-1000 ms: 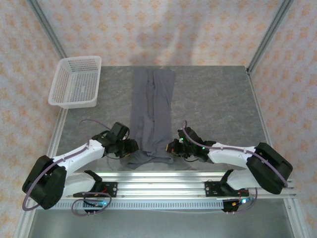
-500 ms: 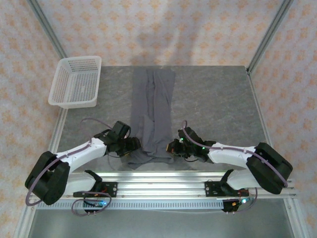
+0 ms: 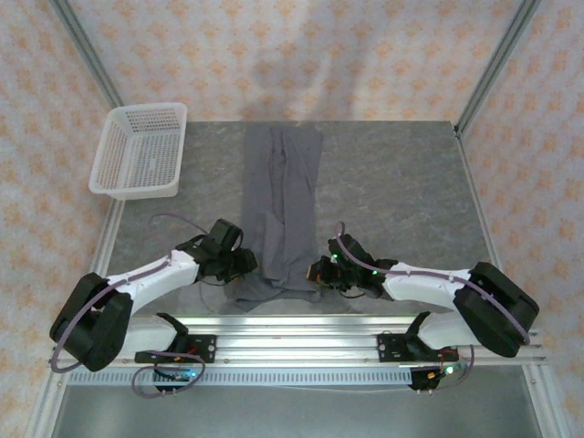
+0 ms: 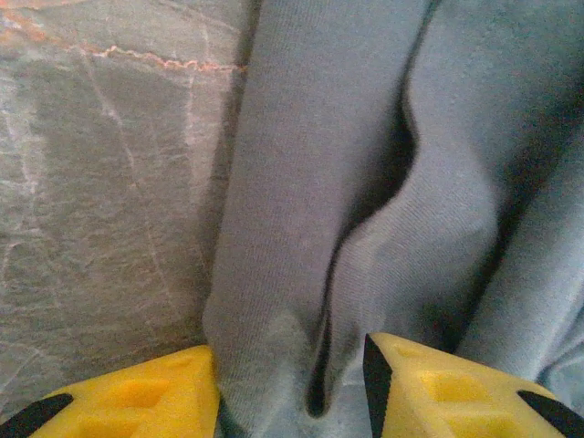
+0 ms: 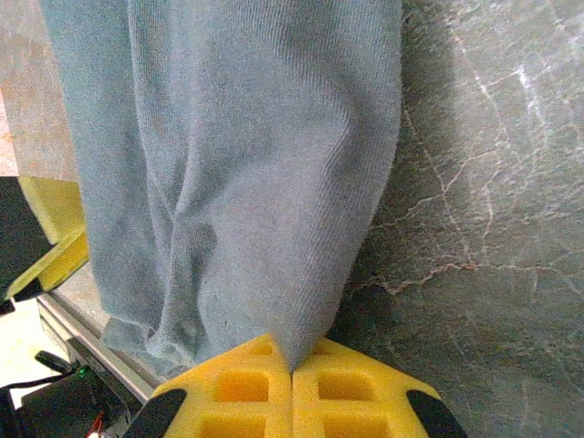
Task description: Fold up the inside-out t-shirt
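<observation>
- Inside-out t-shirt (image 3: 283, 205) lies mid-table (image 3: 401, 192), narrowed to a long strip. White mesh basket (image 3: 140, 153) sits well apart at the far left corner.
- Right gripper (image 3: 317, 271): pads closed together on the shirt's near right edge. The right wrist view shows cloth pinched between them.
- Left gripper (image 3: 248, 265): jaws apart, straddling a ridge of cloth at the near left edge. Cloth sits between the fingers, not yet pinched.
- Step in hand, as I judge it: secure both near corners so the near end can be carried toward the far end.
- To do it well: left jaws should close on the full layered edge, not only the top ridge. The hold should sit level with the right side's. Both should lift together and evenly, so the strip does not skew or the layers slip.
- Long axis runs from the near edge straight away toward the far edge, barely tilted.
- Near end spreads wider and rumpled between the grippers; far end lies flat. Which end is the collar, I cannot tell.
</observation>
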`<state>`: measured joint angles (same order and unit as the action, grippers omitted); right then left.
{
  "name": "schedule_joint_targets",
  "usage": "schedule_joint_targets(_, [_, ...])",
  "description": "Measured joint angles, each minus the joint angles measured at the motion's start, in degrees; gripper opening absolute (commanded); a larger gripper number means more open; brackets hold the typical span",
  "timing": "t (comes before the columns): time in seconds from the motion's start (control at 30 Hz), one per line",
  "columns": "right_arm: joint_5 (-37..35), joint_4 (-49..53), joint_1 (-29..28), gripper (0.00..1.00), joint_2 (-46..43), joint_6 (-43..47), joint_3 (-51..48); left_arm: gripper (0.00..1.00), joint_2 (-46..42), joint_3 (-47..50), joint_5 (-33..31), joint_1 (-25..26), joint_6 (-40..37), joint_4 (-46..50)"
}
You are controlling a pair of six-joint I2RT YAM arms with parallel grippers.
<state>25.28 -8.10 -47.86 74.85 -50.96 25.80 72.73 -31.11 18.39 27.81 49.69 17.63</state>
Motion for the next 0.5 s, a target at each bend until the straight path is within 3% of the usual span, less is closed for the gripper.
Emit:
schedule_joint_targets(0.13, [-0.02, 0.17, 0.00, 0.00, 0.26, 0.00, 0.00, 0.28, 1.57, 0.02, 0.24, 0.00, 0.44, -1.49])
schedule_joint_targets(0.3, [-0.33, 0.55, 0.00, 0.00, 0.31, -0.02, 0.00, 0.00, 1.97, 0.02, 0.85, 0.00, 1.16, -2.82])
schedule_joint_targets(0.5, [-3.23, 1.14, -0.04, 0.00, -4.79, -0.50, -4.02, 0.00, -0.76, 2.47, 2.03, 0.02, 1.31, -3.54])
